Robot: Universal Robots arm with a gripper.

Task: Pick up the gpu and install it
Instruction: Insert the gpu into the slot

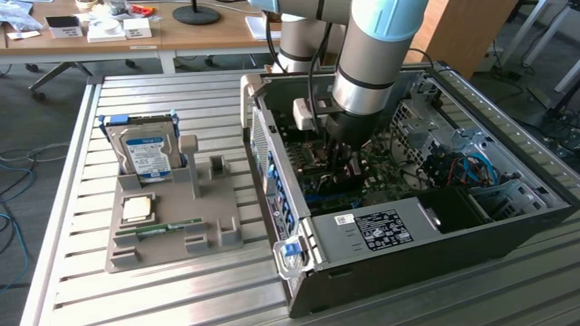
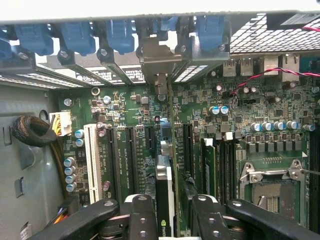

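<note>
While the arm (image 1: 376, 54) reaches down into the open computer case (image 1: 408, 224), the tool (image 2: 167, 212) has the gpu (image 2: 165, 195) edge-on between its two black fingers (image 2: 142, 217), which are part open and not gripping the card. In the wrist view the card appears as a thin upright slab with a silver edge and a dark face, standing over the green motherboard (image 2: 150, 115) among the long black expansion slots (image 2: 131, 155). Whether its lower edge already touches a slot cannot be told. A white slot (image 2: 92, 160) lies beside the black ones, and a row of blue retaining clips (image 2: 75, 35) runs along the rear wall of the case past the card's far end. The empty processor socket (image 2: 272, 192) sits near the card on the same board.

In the exterior view the case lies on its side on the slatted metal bench (image 1: 163, 285), with red and blue cables (image 1: 466, 170) in its far bay. At the exterior view's left, well apart from the case, a grey holder tray (image 1: 172, 217) carries a blue-labelled hard drive (image 1: 148, 155) standing upright, a square processor chip (image 1: 138, 207) and a narrow green memory stick (image 1: 168, 226) lying flat.
</note>
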